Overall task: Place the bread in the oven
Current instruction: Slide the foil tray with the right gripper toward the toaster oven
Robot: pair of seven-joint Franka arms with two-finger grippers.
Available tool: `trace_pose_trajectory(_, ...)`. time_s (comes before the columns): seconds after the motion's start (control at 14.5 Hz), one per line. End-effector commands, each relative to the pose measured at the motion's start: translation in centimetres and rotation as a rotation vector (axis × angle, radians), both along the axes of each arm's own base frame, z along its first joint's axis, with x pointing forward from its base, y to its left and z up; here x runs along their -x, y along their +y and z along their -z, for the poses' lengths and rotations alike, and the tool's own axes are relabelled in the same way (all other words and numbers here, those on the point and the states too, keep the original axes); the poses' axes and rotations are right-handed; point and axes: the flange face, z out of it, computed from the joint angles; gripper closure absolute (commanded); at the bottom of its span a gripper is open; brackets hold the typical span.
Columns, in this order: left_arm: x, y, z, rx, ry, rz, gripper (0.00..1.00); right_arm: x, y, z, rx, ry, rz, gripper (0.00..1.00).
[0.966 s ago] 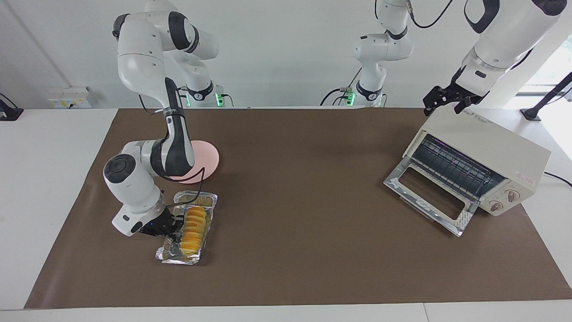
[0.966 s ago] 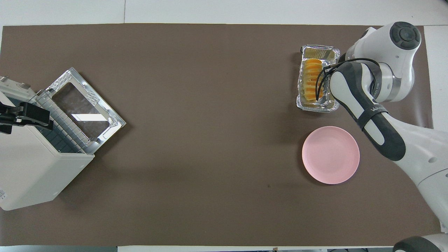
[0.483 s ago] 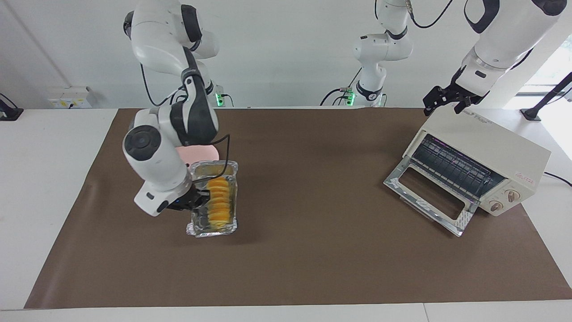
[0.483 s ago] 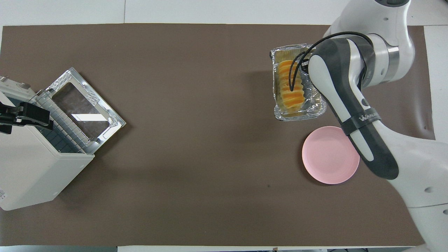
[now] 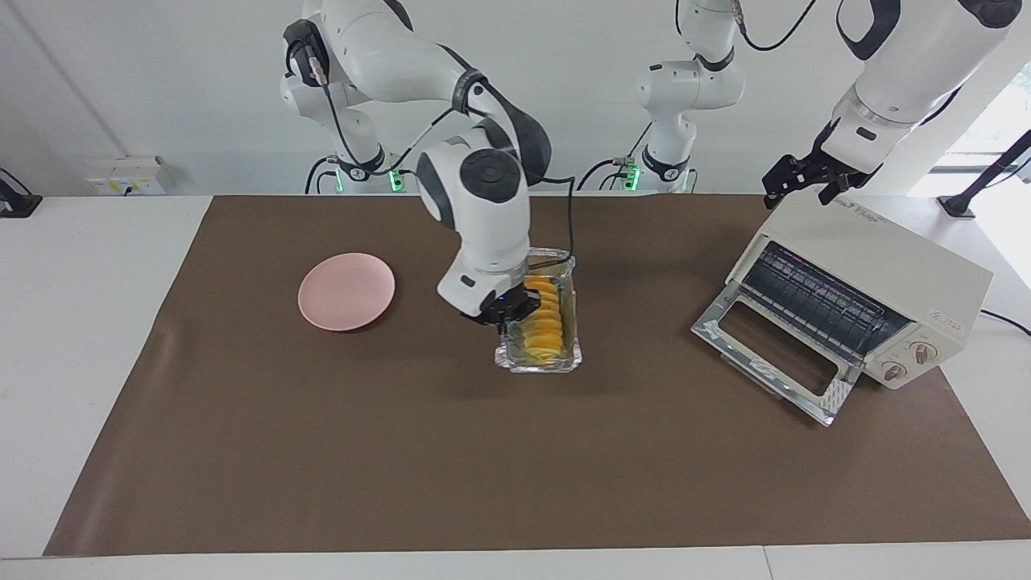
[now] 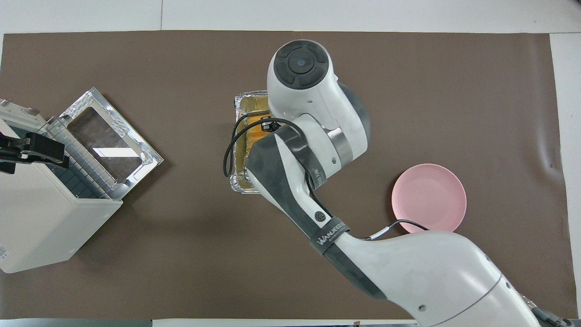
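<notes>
Overhead, right pincer [image 5: 509,316] gripping foil tray [image 5: 564,361] w/ bread [image 5: 541,326] mostly hidden under arm.

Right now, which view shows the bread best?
The facing view: the bread shows as a full row of orange slices in the foil tray, beside the right gripper. In the overhead view the right arm covers nearly all of it; only a sliver shows.

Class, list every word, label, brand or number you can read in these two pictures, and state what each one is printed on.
"WANJEE…", cut off: black strap on the right arm's forearm.
Red mark by the knobs of the cream-white boxy toaster oven: too small to read.
Grey lettering on the oven's top, under the left hand: blurred.
Round labels on both arm bases: unreadable.
</notes>
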Motion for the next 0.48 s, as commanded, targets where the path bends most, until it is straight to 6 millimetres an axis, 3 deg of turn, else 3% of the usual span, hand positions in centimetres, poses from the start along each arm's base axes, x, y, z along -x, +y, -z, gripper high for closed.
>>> trace_pose_trajectory(0.0,0.7,0.1,-0.1,0.009,-0.007,0.000,0.00,1.5,-0.5,4.8,-0.020,-0.018,0.007,1.00)
trace_pose_trajectory(0.14,0.7,0.1,-0.1,0.009,-0.007,0.000,0.00,3.3,0.5,7.4,-0.018,-0.022,-0.012,1.00)
trace_pose_trajectory(0.28,0.7,0.1,-0.1,0.009,-0.007,0.000,0.00,3.5,0.5,7.1,-0.022,-0.024,0.009,1.00)
trace_pose_trajectory(0.34,0.7,0.2,-0.1,0.010,-0.006,0.001,0.00,3.4,0.7,6.8,-0.024,-0.025,0.022,0.71)
trace_pose_trajectory(0.41,0.7,0.4,-0.1,0.010,-0.007,-0.002,0.00,3.5,0.8,6.2,-0.021,-0.020,0.050,0.02)
